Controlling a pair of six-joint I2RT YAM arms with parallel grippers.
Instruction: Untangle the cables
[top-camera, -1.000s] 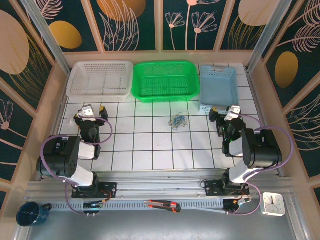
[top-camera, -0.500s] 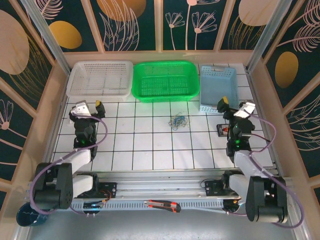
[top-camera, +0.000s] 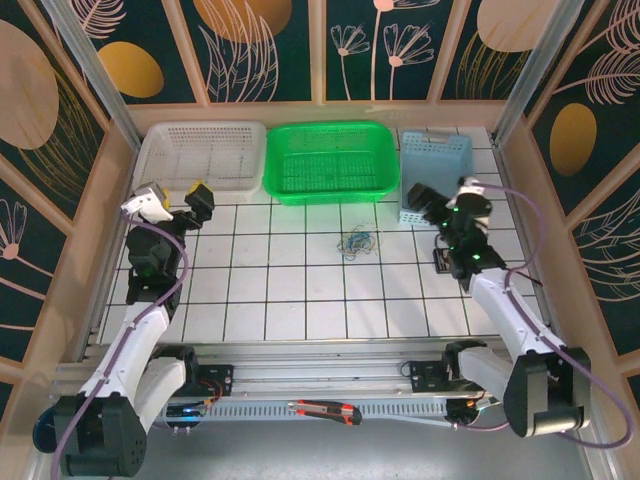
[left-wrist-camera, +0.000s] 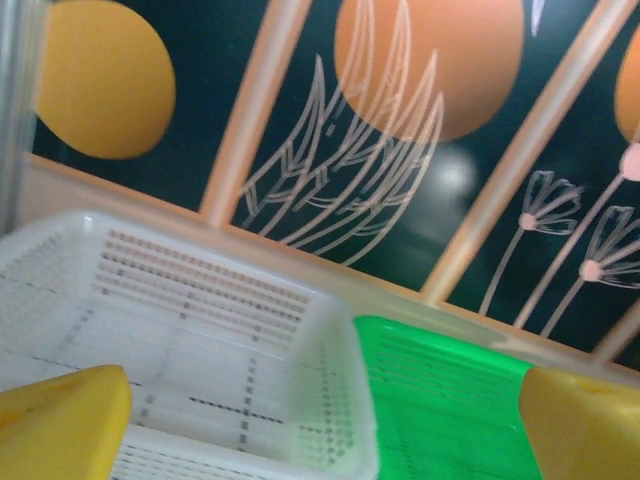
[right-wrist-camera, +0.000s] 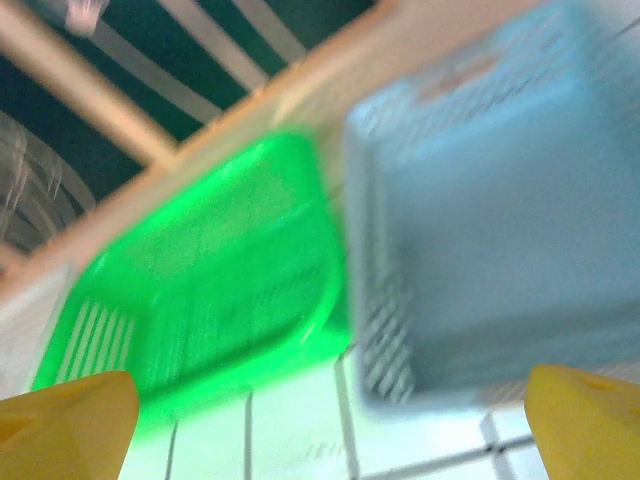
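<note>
The cables (top-camera: 356, 241) lie as a small knotted clump of thin blue, tan and white cords on the white tiled table (top-camera: 300, 290), just in front of the green basket. My left gripper (top-camera: 173, 198) hangs open at the far left by the white basket's front edge, well away from the clump. My right gripper (top-camera: 443, 195) is open by the blue basket's front left corner, right of the clump. In the left wrist view the yellow fingertips (left-wrist-camera: 60, 425) stand far apart with nothing between them. The right wrist view is blurred, its yellow fingertips (right-wrist-camera: 65, 425) also wide apart and empty.
Along the back stand a white basket (top-camera: 200, 158), a green basket (top-camera: 330, 162) and a blue basket (top-camera: 436, 172). A small dark object (top-camera: 441, 262) lies on the tiles under the right arm. A red and black box cutter (top-camera: 325, 410) rests on the front rail.
Both arms have unfolded and stretched toward the back of the table, carrying the grippers up to the baskets' front edges. The cable clump has not moved.
</note>
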